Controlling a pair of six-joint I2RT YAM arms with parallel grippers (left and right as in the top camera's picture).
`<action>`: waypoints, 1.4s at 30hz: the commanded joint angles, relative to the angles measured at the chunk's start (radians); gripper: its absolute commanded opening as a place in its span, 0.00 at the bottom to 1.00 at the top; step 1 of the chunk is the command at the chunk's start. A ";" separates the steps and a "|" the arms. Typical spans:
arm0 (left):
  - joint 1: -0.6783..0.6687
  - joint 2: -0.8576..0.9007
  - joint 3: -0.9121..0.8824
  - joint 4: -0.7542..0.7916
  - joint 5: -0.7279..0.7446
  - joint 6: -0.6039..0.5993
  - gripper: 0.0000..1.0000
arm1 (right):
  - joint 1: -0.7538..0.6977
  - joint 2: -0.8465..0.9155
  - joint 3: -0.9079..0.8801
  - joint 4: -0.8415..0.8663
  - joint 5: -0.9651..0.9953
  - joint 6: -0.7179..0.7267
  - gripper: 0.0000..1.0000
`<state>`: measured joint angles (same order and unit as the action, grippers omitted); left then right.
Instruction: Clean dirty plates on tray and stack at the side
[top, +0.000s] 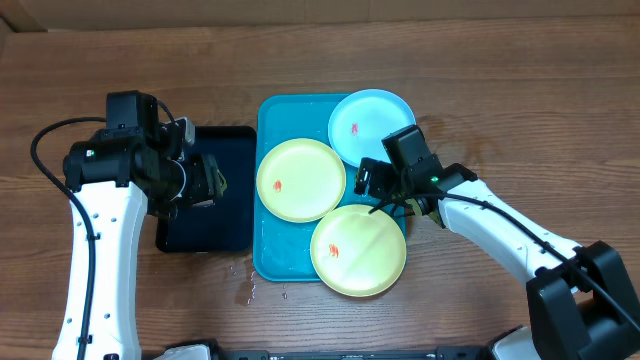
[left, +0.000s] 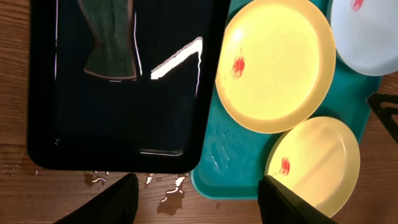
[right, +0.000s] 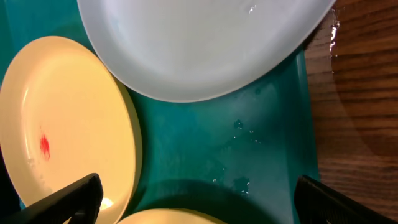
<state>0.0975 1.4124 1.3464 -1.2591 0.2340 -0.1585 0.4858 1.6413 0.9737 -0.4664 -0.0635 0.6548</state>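
Three plates are resting on the tray (top: 272, 255), which is sitting at the centre of the bench (top: 500, 80).

- The cyan plate (top: 371, 127) is occupying the far right corner of the tray and is projecting past the rim there. Its edge is lying over the rim of the far yellow plate (top: 301, 179).
- The far yellow plate is sitting on the left half of the tray.
- The near yellow plate (top: 358, 250) is sitting at the near right corner and is overhanging the rim. It is meeting the far yellow plate, but which one is lying on top cannot be told.
- Each plate is carrying a small red smear (top: 277, 185) near its centre.

The right end effector (top: 368, 183) is hovering above the tray in the gap between the three plates. Its fingers (right: 68, 199) are spread wide, with nothing between them.

A black tray (top: 215, 235) is lying just beside the left edge of the tray. A dark green pad (left: 112, 43) is lying in its far part.

The left end effector (top: 212, 182) is hanging over the black tray. Its fingers (left: 118, 202) are standing apart and gripping nothing.

Water (left: 168, 200) is pooling on the bench at the near edges of both trays, and droplets are sitting on the tray floor.
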 joint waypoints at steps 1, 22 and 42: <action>-0.007 0.008 -0.004 0.004 -0.032 -0.032 0.62 | 0.001 -0.001 -0.004 0.001 0.002 0.004 0.99; -0.007 0.016 -0.106 0.124 -0.069 -0.056 0.56 | 0.061 0.052 -0.004 0.093 0.018 0.004 0.63; -0.017 0.023 -0.140 0.160 -0.058 -0.059 0.50 | 0.109 0.190 -0.004 0.309 0.037 0.026 0.23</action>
<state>0.0959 1.4273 1.2152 -1.1019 0.1814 -0.2081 0.5907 1.8324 0.9718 -0.1688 -0.0387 0.6769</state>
